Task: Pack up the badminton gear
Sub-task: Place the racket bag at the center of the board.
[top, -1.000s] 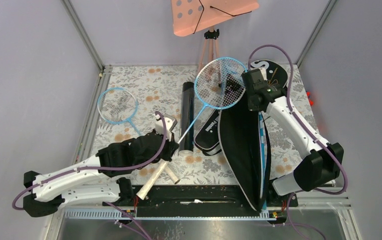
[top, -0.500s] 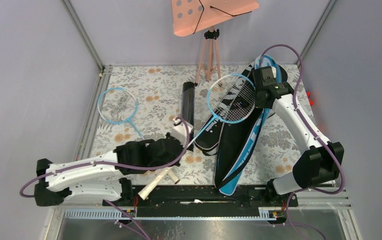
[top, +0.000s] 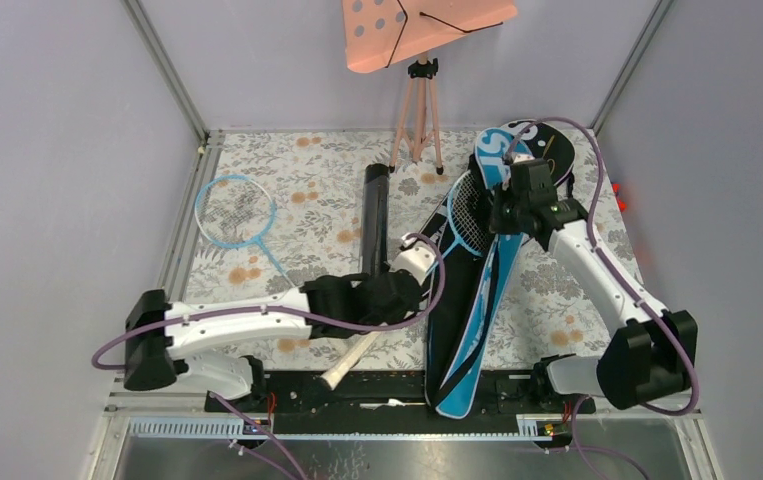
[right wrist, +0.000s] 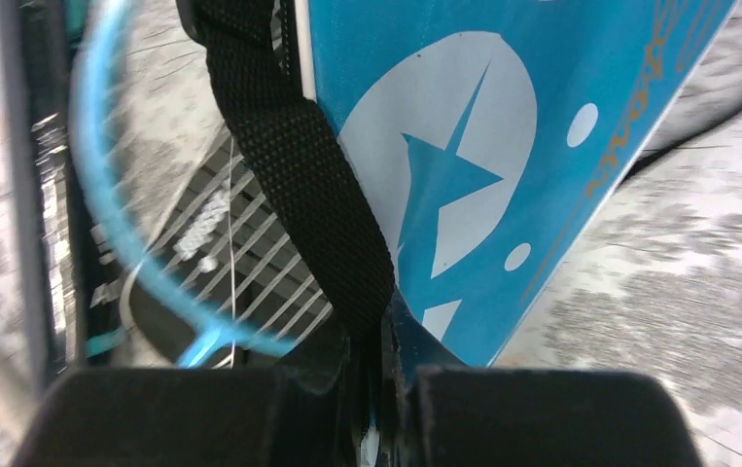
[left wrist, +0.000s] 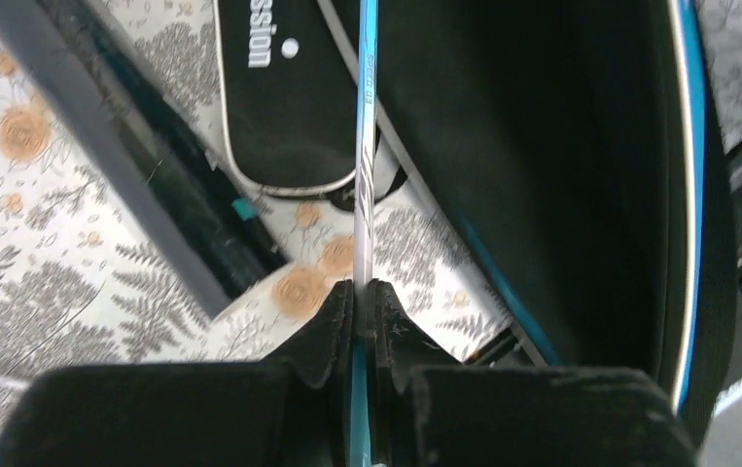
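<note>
My left gripper (top: 415, 296) (left wrist: 364, 292) is shut on the thin shaft (left wrist: 365, 175) of a light-blue racket. Its hoop (top: 465, 212) (right wrist: 114, 233) lies in the mouth of the long black and blue bag (top: 472, 320), and its pale handle (top: 352, 355) sticks out toward the table's near edge. My right gripper (top: 505, 205) (right wrist: 381, 341) is shut on the bag's black strap (right wrist: 318, 185), holding up the blue flap (right wrist: 474, 146) at the far end. A second light-blue racket (top: 236, 209) lies at the left. A black tube (top: 374, 215) lies mid-table.
A smaller black bag (left wrist: 279, 97) lies between the tube and the big bag. The pink perforated board (top: 407, 25) on its tripod (top: 419, 110) stands at the back. Metal frame posts mark the corners, and the black base rail (top: 377, 385) runs along the near edge.
My left arm swung right with the racket, sliding its hoop from above the table into the bag's mouth. My right gripper drew the flap over, and the bag went from wide open to narrow.
</note>
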